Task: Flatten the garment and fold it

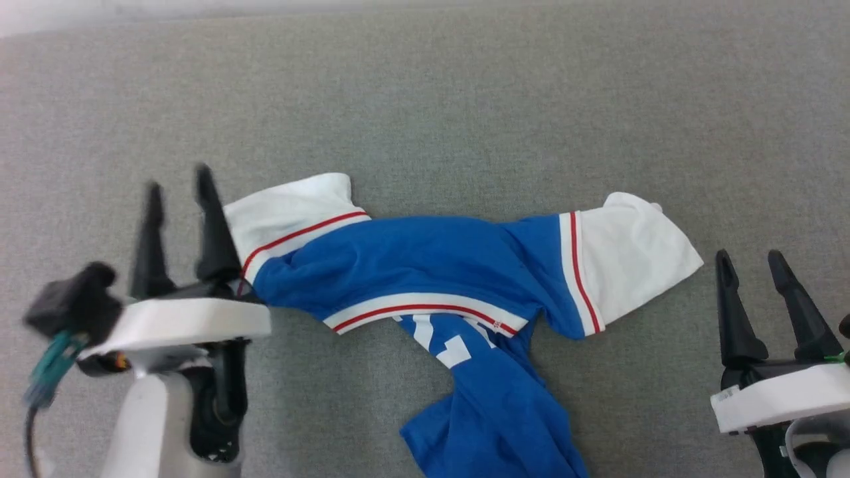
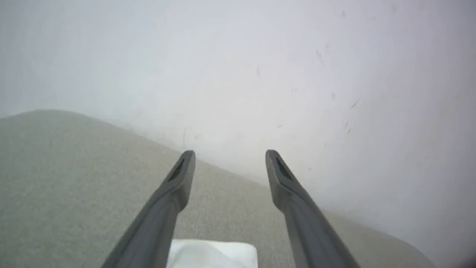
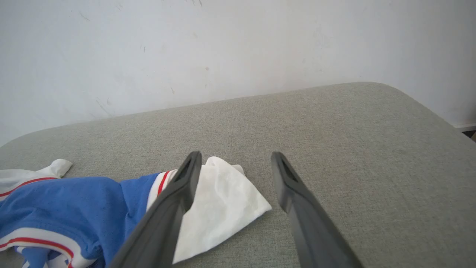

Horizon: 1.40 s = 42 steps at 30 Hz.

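Left end effector (image 1: 179,186) is open and empty, just beside one white sleeve of the garment (image 1: 425,259); right end effector (image 1: 750,259) is open and empty near the other sleeve. The garment lies on the grey bench (image 1: 425,99), sleeves spread, blue body twisted and bunched; flattening looks unfinished, folding not begun; the white chest print is creased and unreadable.

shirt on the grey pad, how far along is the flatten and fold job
Done: the shirt has its two white sleeves spread out, one to each side. In hand: nothing; the left gripper sits at the left sleeve and the right gripper short of the right sleeve, both with fingers apart. Left: the blue body is bunched and twisted, so flattening and every fold remain.
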{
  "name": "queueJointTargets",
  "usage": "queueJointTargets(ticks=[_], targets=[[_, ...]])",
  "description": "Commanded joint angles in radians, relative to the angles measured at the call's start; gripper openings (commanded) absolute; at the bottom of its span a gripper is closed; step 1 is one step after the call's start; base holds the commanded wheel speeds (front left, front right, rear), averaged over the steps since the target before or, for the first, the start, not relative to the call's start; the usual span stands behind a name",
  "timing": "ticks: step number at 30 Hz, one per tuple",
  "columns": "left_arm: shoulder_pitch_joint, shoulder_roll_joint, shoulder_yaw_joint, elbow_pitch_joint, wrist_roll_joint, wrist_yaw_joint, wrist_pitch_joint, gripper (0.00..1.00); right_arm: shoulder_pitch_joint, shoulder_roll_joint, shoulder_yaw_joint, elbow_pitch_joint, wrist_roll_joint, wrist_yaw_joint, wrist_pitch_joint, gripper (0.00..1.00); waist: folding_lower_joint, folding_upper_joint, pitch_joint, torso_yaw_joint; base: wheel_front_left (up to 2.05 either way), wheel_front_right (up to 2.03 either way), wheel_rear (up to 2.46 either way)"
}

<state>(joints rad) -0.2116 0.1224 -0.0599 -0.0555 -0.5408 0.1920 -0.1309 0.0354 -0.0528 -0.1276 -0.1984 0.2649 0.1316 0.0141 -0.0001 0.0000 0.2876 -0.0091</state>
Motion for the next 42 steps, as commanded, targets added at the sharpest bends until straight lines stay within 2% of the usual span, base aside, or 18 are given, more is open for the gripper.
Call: queueJointTargets(ticks=[1,3,7,10,13,17,21,24,32,38,42], targets=[[0.006,-0.006,0.014,-0.051,0.021,-0.012,-0.073,1.0,0.013,0.003,-0.004,0.001,0.001,-0.001,0.002,1.0,0.0001,0.0,-0.015,0.001,0.0,0.0,0.0],[0.025,0.002,0.018,-0.129,0.089,-0.027,-0.118,1.0,0.019,0.003,-0.007,0.0,0.0,-0.001,0.003,1.0,0.0001,0.0,-0.021,0.003,0.0,0.0,0.0],[0.11,0.014,0.015,-0.257,0.278,-0.023,-0.13,1.0,0.034,0.003,-0.005,-0.003,0.008,-0.001,0.002,1.0,0.0001,0.0,-0.025,0.004,0.0,0.0,0.0],[0.192,0.004,-0.002,-0.279,0.373,-0.018,-0.13,1.0,0.044,0.003,-0.004,-0.002,0.013,-0.001,0.0,1.0,0.0001,0.0,-0.021,0.008,0.0,0.0,0.0],[0.254,-0.017,-0.019,-0.268,0.41,-0.014,-0.131,1.0,0.059,0.003,-0.005,0.004,0.021,-0.001,0.0,1.0,0.0001,0.0,-0.018,0.017,0.0,0.0,0.0],[0.278,-0.046,-0.025,-0.265,0.403,-0.016,-0.131,1.0,0.077,0.003,0.005,0.003,0.019,-0.001,0.01,1.0,0.0001,0.0,-0.006,0.035,0.0,0.0,0.0],[0.261,-0.059,-0.038,-0.251,0.401,-0.029,-0.131,1.0,0.065,-0.023,0.061,-0.027,-0.035,-0.001,0.059,1.0,0.0001,0.0,0.011,0.05,0.0,0.0,0.0],[0.235,-0.065,-0.049,-0.243,0.404,-0.037,-0.131,1.0,0.041,-0.106,0.132,-0.053,-0.049,-0.001,0.141,1.0,0.0001,0.0,0.027,0.063,0.0,0.0,0.0],[0.19,-0.071,-0.077,-0.232,0.39,-0.041,-0.131,1.0,-0.033,-0.402,0.329,-0.134,0.019,-0.001,0.391,1.0,0.0001,0.0,0.083,0.104,0.0,0.0,0.0],[0.163,-0.072,-0.12,-0.225,0.355,-0.014,-0.131,1.0,-0.143,-0.611,0.509,-0.135,0.022,-0.001,0.473,1.0,0.0001,0.0,0.121,0.146,0.0,0.0,0.0],[0.146,-0.072,-0.139,-0.22,0.344,-0.002,-0.131,1.0,-0.226,-0.7,0.645,-0.097,0.03,-0.001,0.503,1.0,0.0001,0.0,0.131,0.179,0.0,0.0,0.0]])
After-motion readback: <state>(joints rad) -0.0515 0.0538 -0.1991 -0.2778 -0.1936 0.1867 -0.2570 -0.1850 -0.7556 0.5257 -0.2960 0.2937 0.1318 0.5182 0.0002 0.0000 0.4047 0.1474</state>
